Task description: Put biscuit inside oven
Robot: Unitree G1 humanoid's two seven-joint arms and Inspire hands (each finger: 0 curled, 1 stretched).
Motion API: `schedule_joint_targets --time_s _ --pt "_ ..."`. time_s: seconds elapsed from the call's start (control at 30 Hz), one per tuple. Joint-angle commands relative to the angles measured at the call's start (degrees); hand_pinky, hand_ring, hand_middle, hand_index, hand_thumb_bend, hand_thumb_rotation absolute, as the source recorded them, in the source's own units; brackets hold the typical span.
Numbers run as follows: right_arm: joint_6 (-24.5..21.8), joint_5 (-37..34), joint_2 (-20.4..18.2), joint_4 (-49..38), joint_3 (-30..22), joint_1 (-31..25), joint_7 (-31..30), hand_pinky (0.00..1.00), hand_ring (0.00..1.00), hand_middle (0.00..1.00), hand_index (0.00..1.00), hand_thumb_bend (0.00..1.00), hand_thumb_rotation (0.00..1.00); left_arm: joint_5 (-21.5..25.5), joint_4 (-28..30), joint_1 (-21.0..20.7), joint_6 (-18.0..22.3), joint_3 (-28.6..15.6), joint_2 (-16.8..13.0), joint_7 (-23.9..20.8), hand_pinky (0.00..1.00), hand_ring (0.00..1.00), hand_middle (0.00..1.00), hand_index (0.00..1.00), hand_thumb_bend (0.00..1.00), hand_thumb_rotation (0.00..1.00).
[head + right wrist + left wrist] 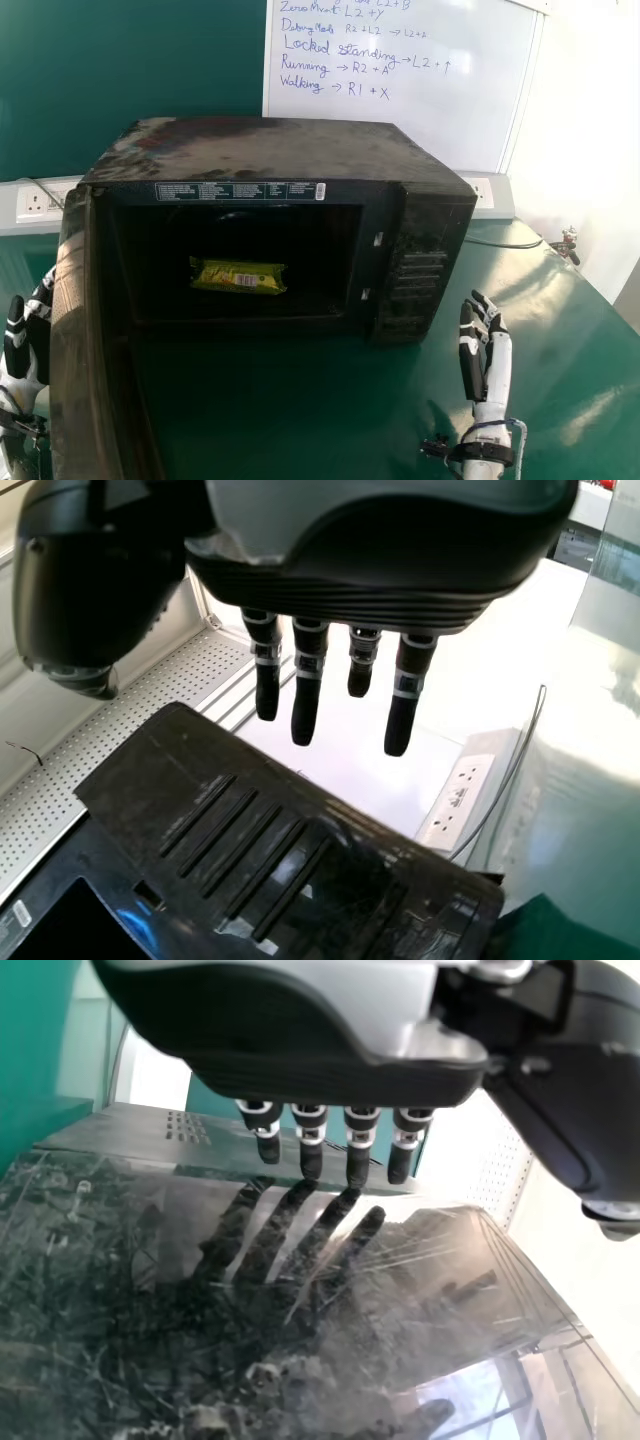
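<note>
The biscuit (238, 277) lies inside the oven (270, 150), near the middle of the cavity, its long side running across the opening. The oven sits on the green table (540, 350), with its door (80, 330) swung wide open on the robot's left. Relative to the fingers, the biscuit is well apart from both sets, lying between the two hands and farther in than the oven's front frame. The left hand (18, 345) is on the outer side of the door, so the door stands between it and the biscuit. Its fingers (311, 1160) are straight and a little spread, with slim gaps between them and the thumb held well off to the side; they are close to the dark, scuffed door, which mirrors them, though I cannot tell whether the tips touch it. The right hand (497, 360) is beside the oven on the control panel (415, 270) side, apart from it, and the panel end of the oven comes between that hand and the biscuit. Its fingers (306, 710) are straight too, loosely spread, the thumb out to one side. Behind the oven are a whiteboard (400, 60) with handwriting and a wall socket (42, 203)
</note>
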State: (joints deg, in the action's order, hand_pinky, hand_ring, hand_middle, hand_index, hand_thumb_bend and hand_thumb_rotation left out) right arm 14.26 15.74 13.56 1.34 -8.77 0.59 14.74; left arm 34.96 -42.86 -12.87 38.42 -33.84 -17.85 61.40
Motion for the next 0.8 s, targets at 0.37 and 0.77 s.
schedule_joint_targets --time_s 0.37,0.77 --pt "0.5 -7.8 2.1 3.5 -3.6 1.1 -6.8 0.74 0.79 0.82 0.87 0.8 1.0 0.5 -0.1 4.0 0.4 4.0 5.3 2.3 0.24 0.36 0.44 0.51 0.96 0.62" --pt "-0.2 -8.4 2.0 2.8 -4.3 0.9 -6.9 0.76 0.8 0.82 0.86 0.78 1.0 1.7 3.6 5.2 -1.3 6.0 6.5 2.2 0.26 0.38 0.46 0.51 0.97 0.58"
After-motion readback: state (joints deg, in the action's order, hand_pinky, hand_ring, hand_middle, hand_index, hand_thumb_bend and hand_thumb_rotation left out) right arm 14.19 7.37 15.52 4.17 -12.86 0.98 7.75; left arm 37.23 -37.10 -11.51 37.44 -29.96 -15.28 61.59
